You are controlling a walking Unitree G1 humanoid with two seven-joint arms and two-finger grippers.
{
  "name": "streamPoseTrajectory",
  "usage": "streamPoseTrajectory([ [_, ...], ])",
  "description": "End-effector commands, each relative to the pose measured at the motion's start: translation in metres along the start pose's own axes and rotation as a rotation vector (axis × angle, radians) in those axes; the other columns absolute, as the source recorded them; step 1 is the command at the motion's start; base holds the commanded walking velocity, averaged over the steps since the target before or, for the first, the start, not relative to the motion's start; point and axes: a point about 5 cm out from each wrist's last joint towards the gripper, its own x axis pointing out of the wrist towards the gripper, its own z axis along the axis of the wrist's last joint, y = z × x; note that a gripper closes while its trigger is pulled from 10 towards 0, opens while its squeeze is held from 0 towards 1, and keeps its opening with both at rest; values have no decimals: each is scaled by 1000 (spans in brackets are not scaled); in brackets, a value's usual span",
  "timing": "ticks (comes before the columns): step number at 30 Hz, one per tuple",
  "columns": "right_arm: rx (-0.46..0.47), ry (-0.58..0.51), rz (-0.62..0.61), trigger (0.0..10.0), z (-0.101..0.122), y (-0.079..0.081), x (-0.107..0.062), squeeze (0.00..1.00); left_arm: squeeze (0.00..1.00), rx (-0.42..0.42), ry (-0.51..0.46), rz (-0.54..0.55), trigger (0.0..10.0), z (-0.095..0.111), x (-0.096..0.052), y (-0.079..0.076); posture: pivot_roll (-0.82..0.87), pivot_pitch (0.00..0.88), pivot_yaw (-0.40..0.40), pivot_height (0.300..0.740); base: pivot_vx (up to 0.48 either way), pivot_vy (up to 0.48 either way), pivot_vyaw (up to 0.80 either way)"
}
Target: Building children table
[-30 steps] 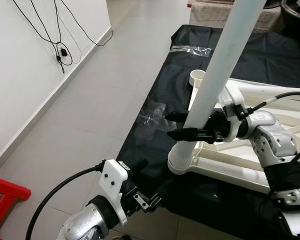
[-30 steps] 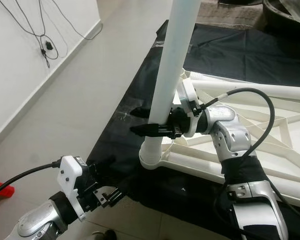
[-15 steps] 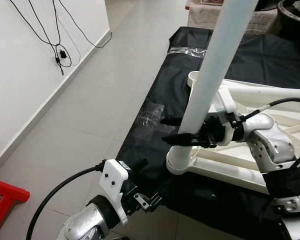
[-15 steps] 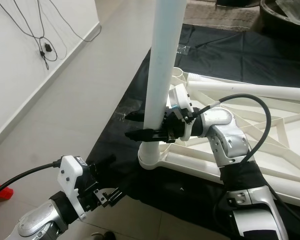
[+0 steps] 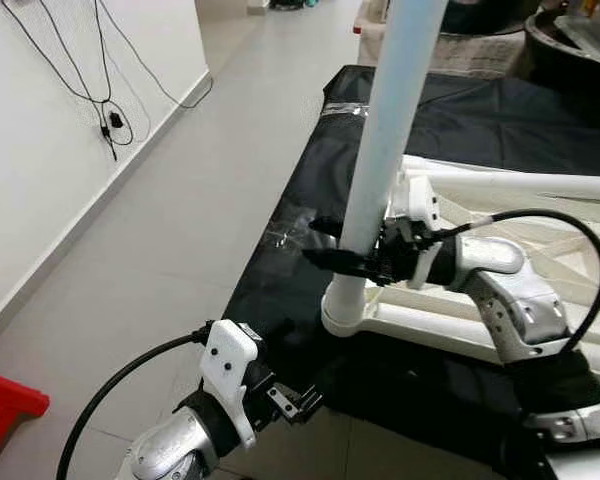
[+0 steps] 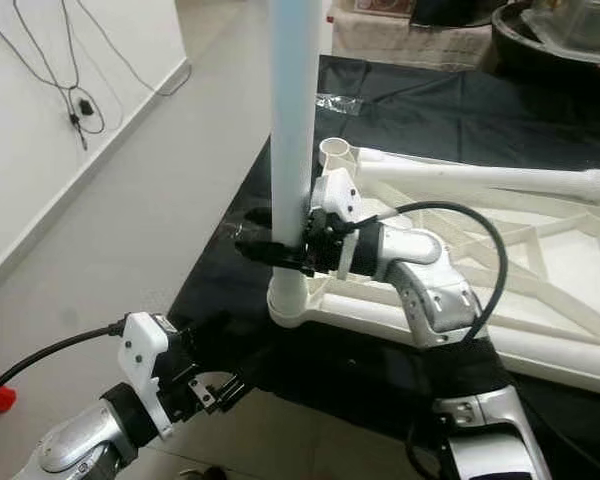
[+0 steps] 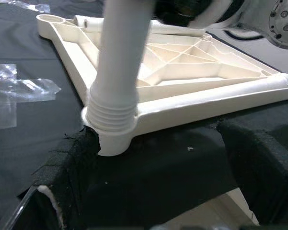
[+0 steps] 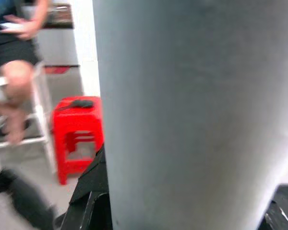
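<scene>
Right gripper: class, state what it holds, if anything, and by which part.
The right gripper holds the white table leg low on its shaft, just above the corner socket of the upturned tabletop.

A long white table leg [image 5: 385, 130] stands almost straight up, with its ridged bottom end in a round corner socket [image 5: 345, 315] of the white table top [image 6: 540, 270]. The table top lies flat and upside down, ribs showing. A second white leg [image 6: 480, 178] lies across it.

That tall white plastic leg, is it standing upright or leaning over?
Upright: the tall white plastic leg rises about straight from the corner socket of the upturned white tabletop, with the right pincer around it.
</scene>
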Motion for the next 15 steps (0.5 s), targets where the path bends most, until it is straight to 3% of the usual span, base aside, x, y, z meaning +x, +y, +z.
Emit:
streamPoseTrajectory([
  [1,86,120,-182,10000,-29,-9,-9,0,0,4,8,2,10000,-3,-1,1,94,187,6,740,0,0,0],
  [2,86,120,-182,10000,-29,-9,-9,0,0,4,8,2,10000,-3,-1,1,94,187,6,740,0,0,0],
  [5,125,97,-361,10000,-31,-16,-6,0,0,8,6,7,10000,-2,0,2,90,191,9,740,0,0,0],
  [7,125,97,-361,10000,-31,-16,-6,0,0,8,6,7,10000,-2,0,2,90,191,9,740,0,0,0],
  [10,144,88,-525,10000,-38,-15,-6,0,0,10,4,9,10000,-2,1,3,92,195,11,740,0,0,0],
  [12,151,85,-552,10000,-39,-14,-6,0,0,10,3,9,10000,-2,1,3,92,195,11,740,0,0,0],
  [15,107,123,-804,10000,-44,-16,-11,0,0,14,2,12,10000,-2,2,5,88,198,14,740,0,0,0],
])
